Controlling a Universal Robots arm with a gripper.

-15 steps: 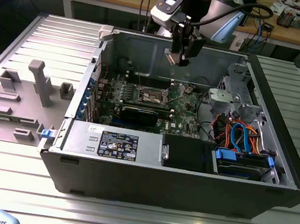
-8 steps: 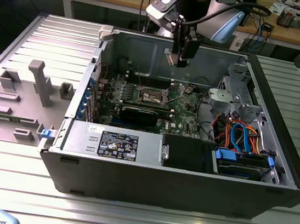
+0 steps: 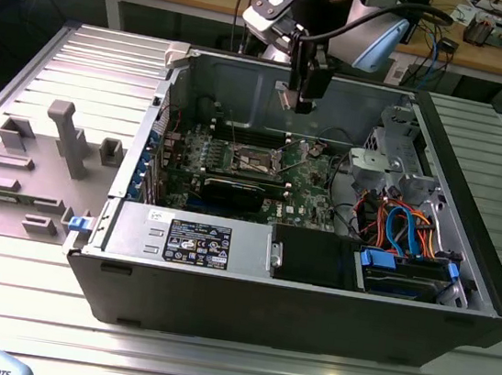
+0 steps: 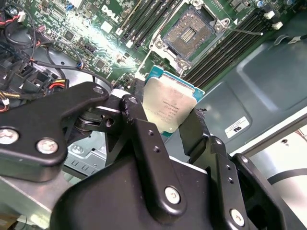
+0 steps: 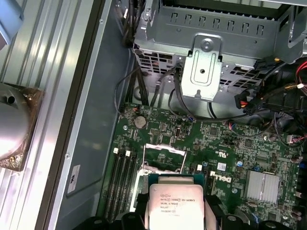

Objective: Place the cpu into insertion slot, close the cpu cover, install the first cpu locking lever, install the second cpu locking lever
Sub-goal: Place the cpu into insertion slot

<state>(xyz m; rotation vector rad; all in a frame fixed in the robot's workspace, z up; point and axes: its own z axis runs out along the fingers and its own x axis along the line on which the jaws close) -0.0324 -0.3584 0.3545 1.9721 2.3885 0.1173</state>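
My gripper (image 3: 301,104) hangs over the open computer case, above the green motherboard (image 3: 311,191). It is shut on the cpu (image 4: 170,108), a small silver-topped square chip pinched edge-on between the two black fingers (image 4: 136,120). In the first wrist view the cpu (image 5: 176,206) covers most of the socket area. The insertion slot (image 4: 191,34) lies bare below, its dark centre ringed by a silvery rim, and shows in the exterior view as the insertion slot (image 3: 253,158). The cpu cover (image 5: 165,148) stands raised as a thin metal frame just beyond the chip. A thin wire lever (image 4: 249,32) sticks out beside the socket.
Long memory slots (image 4: 225,48) flank the socket. A black card (image 3: 232,190) lies just in front of it, then the power supply (image 3: 189,235). A metal drive cage (image 3: 402,161) and coloured cables (image 3: 403,226) crowd the exterior view's right. Grey fixtures (image 3: 68,136) stand outside the case.
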